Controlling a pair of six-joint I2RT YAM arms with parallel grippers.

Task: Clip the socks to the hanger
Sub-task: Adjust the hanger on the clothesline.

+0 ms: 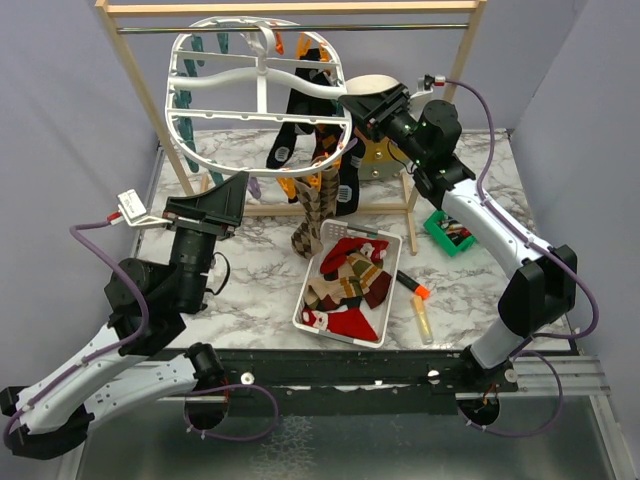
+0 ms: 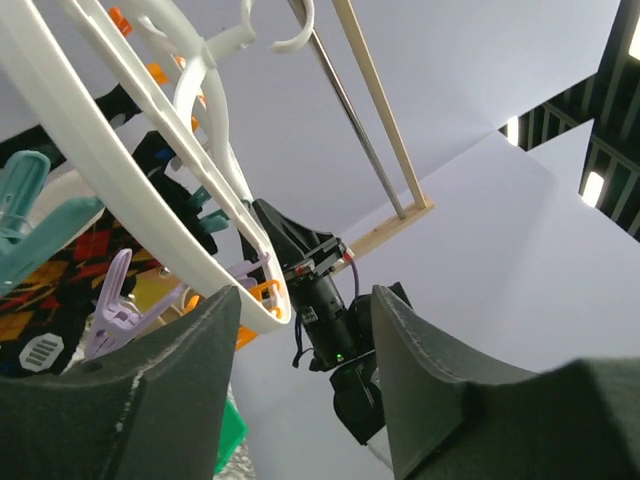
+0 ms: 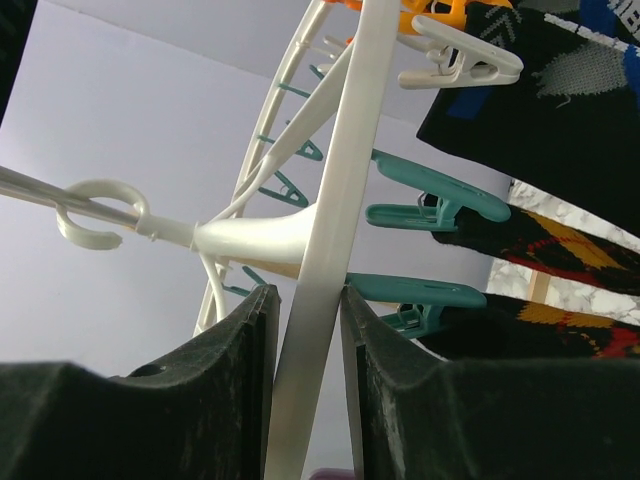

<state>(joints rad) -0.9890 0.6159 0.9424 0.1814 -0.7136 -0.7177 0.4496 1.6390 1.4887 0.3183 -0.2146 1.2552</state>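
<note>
The white oval hanger [image 1: 205, 112] hangs by its hook from the rack's metal rod. Black and argyle socks [image 1: 312, 205] hang clipped under its right side. More red, tan and black socks [image 1: 350, 285] lie in a white basket [image 1: 389, 287]. My right gripper [image 1: 356, 107] is shut on the hanger's right rim; in the right wrist view the rim [image 3: 340, 180] runs between its fingers, gripper [image 3: 303, 295]. My left gripper [image 1: 228, 197] is open and empty, below the hanger's left front. In the left wrist view the gripper [image 2: 305, 300] sits just under the rim [image 2: 150, 190] and its clips.
The wooden rack [image 1: 135, 70] with its metal rod [image 1: 400, 27] stands at the back. A green box [image 1: 447, 230], an orange-tipped marker [image 1: 412, 284] and a pale tube [image 1: 422, 320] lie to the right of the basket.
</note>
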